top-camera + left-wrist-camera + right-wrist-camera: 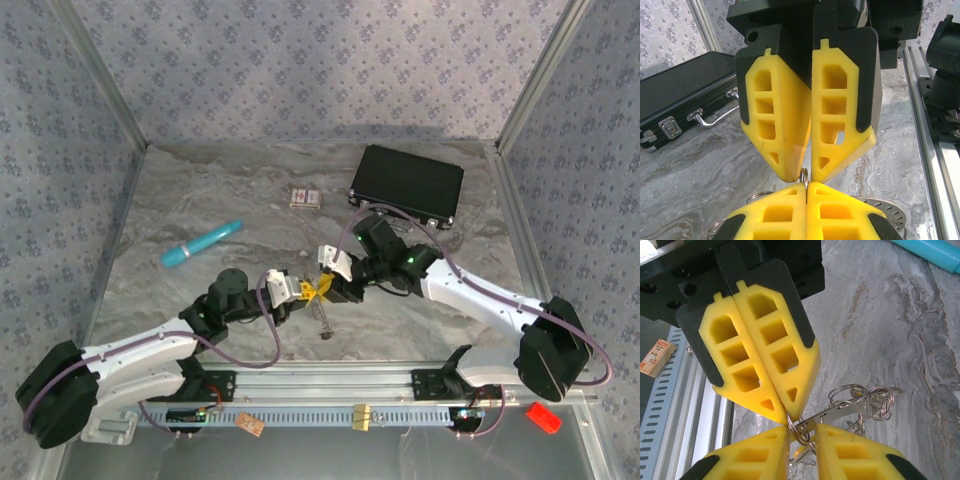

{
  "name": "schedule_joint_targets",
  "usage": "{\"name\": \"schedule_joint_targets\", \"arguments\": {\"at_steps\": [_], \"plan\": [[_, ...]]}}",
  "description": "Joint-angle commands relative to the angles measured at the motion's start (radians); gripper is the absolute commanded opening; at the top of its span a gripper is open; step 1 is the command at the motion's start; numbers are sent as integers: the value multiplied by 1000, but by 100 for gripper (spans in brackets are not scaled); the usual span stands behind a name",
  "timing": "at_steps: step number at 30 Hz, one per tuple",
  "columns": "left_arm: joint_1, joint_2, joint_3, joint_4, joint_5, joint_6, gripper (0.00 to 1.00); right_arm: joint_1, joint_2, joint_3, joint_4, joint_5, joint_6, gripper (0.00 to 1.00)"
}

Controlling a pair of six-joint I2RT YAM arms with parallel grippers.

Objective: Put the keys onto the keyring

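My left gripper [806, 187] is shut on a small split ring [804, 176], which stands edge-on between its yellow fingertips. My right gripper [804, 432] faces it tip to tip. Its jaws stand a little apart, with the same ring [796, 426] and a second loop in the gap but not pinched. Just below that gap a key with a yellow head [800, 453] peeks out. The keyring [887, 210], silvery with a row of holes, shows behind my left fingers. From above, both grippers [318, 290] meet at the table's near middle, with the bunch [324, 322] below them.
A flat silver strip with several linked rings [860, 402] trails off to the right of my right fingers. A black case [407, 185] lies at the back right, a small red-and-white box [306, 198] beside it, and a teal stick [202, 243] at the left.
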Motion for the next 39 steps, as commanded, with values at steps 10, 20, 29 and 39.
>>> {"name": "schedule_joint_targets", "arguments": {"at_steps": [10, 20, 29, 39], "plan": [[-10, 4, 8, 75, 2, -24, 0, 7, 20, 24, -28, -31, -45, 0], [-11, 5, 84, -222, -54, 61, 32, 60, 57, 157, -263, 181, -191, 0], [-11, 35, 104, -197, -24, 62, 22, 127, 123, 255, -357, 258, -240, 0], [-12, 28, 75, -123, -23, 40, 2, 102, 65, 187, -272, 151, -178, 0]]}}
